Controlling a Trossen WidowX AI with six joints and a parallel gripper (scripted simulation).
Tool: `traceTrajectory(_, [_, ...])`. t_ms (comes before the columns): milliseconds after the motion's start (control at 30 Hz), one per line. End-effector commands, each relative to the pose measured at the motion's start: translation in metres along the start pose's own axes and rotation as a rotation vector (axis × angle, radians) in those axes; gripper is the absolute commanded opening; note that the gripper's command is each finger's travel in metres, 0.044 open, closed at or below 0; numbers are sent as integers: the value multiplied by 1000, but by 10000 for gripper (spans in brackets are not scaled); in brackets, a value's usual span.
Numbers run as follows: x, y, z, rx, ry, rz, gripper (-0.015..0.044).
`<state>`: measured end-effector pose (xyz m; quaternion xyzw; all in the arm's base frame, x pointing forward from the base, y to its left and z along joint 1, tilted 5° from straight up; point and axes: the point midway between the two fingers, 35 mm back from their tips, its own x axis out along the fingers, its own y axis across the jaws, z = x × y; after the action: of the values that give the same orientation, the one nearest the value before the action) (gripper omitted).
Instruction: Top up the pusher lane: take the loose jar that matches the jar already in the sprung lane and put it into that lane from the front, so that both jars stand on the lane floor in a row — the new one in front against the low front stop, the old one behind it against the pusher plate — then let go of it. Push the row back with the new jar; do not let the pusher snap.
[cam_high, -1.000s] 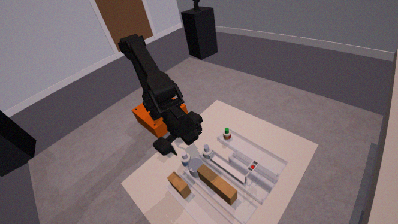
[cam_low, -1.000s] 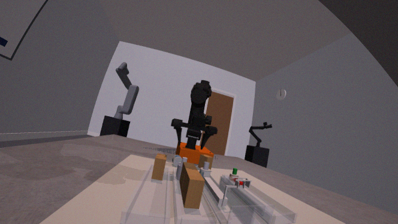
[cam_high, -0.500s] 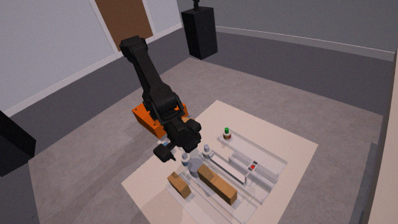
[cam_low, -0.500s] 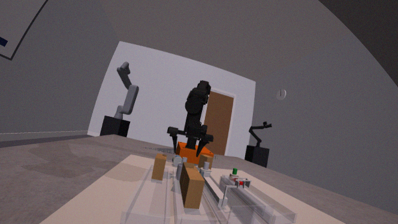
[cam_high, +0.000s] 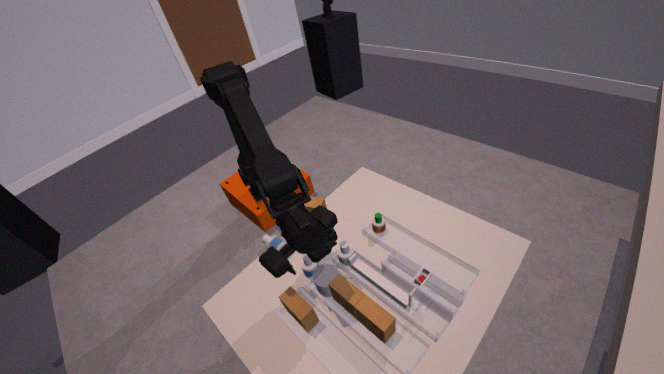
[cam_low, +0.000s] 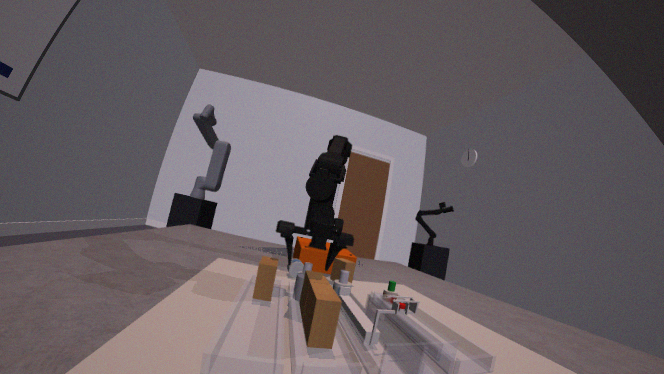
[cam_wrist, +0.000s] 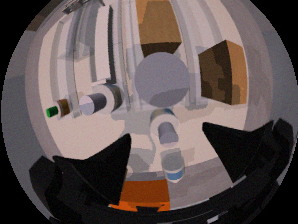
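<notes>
Loose grey-capped jar (cam_high: 309, 266) (cam_low: 308, 267) (cam_wrist: 163, 123) upright near the lane fronts, apparently the one to fetch; exact match hard to confirm at this size. Gripper (cam_high: 312, 257) (cam_low: 309, 269) (cam_wrist: 168, 132) spread wide above it, nothing pinched, fingers to either side of the jar in the wrist view. Close by, a tipped jar with a blue band (cam_high: 275, 243) (cam_low: 296, 268) (cam_wrist: 173, 167), and a grey cylinder (cam_high: 327, 281) (cam_low: 298, 287) (cam_wrist: 161, 80) just in front of a tall brown box (cam_high: 362, 307) (cam_low: 320, 310) (cam_wrist: 159, 22). One lane over, a grey-capped jar (cam_high: 345, 255) (cam_low: 343, 286) (cam_wrist: 111, 97) at the end of a long white bar (cam_high: 380, 285) (cam_low: 357, 317) (cam_wrist: 101, 45), probably the sprung lane's own. Farther out on the worktop (cam_high: 450, 225) (cam_low: 175, 310) (cam_wrist: 75, 140), a green-capped jar (cam_high: 378, 226) (cam_low: 391, 286) (cam_wrist: 60, 108).

Main risk: a fingertip coming down on the cap or clipping the cylinder, through an off-centre descent, toppling the jar. Later, too high or crooked an entry could catch the front stop or tip the old jar; too early a release, with the row not fully back, could let the pusher snap and throw the new jar out.
</notes>
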<state>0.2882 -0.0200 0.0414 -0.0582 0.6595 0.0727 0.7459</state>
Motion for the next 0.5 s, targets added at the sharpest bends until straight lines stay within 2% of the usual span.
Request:
traceTrajectory(0, [9, 0, -3, -3, 15, 0, 440])
traceTrajectory(467, [31, 0, -4, -3, 15, 1, 440])
